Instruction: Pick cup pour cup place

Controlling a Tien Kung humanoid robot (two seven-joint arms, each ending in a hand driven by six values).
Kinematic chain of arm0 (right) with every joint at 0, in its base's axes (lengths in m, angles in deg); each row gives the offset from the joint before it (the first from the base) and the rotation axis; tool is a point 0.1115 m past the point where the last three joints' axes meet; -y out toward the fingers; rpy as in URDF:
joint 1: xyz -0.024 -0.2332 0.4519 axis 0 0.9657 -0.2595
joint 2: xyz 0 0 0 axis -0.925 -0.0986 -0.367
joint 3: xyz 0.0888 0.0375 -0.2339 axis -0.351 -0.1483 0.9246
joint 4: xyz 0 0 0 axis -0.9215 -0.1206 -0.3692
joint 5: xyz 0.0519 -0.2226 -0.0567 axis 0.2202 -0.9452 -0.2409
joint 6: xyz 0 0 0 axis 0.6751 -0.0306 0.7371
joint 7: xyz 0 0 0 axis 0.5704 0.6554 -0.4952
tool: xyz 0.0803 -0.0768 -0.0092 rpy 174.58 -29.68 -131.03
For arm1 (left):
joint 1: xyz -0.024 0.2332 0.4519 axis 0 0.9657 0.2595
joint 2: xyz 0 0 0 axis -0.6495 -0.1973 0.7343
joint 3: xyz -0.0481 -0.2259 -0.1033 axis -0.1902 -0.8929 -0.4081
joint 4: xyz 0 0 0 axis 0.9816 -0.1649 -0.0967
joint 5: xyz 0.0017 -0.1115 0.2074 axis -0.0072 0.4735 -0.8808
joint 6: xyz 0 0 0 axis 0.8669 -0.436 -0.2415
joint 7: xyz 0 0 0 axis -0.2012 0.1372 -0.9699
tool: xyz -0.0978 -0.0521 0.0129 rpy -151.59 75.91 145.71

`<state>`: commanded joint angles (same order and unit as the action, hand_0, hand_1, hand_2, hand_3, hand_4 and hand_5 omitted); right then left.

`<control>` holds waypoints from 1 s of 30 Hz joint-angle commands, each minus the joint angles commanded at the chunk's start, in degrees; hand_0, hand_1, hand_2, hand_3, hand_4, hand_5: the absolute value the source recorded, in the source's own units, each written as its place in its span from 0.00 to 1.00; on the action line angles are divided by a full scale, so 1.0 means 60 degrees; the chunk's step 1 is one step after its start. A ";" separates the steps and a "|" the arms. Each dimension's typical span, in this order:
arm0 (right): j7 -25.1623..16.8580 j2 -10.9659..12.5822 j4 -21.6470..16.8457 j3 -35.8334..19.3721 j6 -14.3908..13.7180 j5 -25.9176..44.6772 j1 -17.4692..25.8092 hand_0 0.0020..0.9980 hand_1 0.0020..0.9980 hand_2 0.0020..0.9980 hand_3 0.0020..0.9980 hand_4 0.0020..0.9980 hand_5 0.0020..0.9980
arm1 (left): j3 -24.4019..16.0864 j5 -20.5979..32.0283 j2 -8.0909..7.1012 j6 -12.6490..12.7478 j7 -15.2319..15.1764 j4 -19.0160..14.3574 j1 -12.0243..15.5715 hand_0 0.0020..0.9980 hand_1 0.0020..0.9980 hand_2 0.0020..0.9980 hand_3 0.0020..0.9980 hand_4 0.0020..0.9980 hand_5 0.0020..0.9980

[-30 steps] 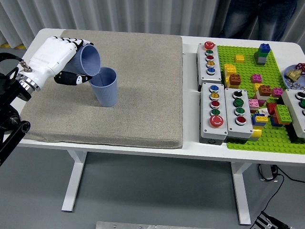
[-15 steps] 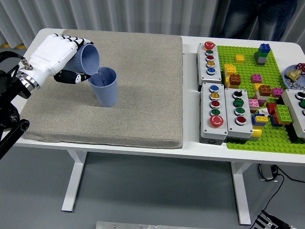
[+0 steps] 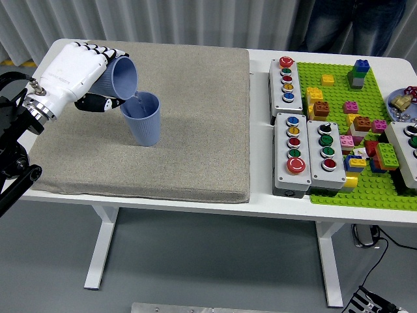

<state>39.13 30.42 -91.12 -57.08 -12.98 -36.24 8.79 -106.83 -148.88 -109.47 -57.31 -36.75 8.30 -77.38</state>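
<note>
Head view, only one to go through. Compared with a second ago: held cup [image 3: 122,77] raised a touch and tipped further, mouth facing right and down over the standing cup [image 3: 143,118]; now what looks like a thin pale stream between the two rims, though too faint to be sure. Meaning for the task: pick done, pour under way, placing not yet begun. Left hand [image 3: 73,77] wrapped around the held cup's body, white fingers [image 3: 94,50] over the top, dark thumb side beneath, grasp firm. Held cup just left of and above the standing cup, lower lip nearly touching its far-left rim. Standing cup upright on the grey mat [image 3: 195,130], left of the mat's middle. Right hand just visible at the bottom right edge. Button boxes [image 3: 306,153] well apart at the right, uninvolved.
</note>
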 joint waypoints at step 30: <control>-0.0062 -0.0015 0.0000 0.0212 -0.0044 0.0219 0.0088 0.76 0.68 0.71 0.61 0.19 0.26 | 0.0546 0.0000 0.0028 -0.0096 0.0028 0.0089 -0.0129 0.46 0.52 0.67 0.58 0.60 0.02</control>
<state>38.76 30.33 -91.12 -55.81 -13.25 -34.93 9.32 -103.55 -148.88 -109.30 -57.88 -36.58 8.83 -78.16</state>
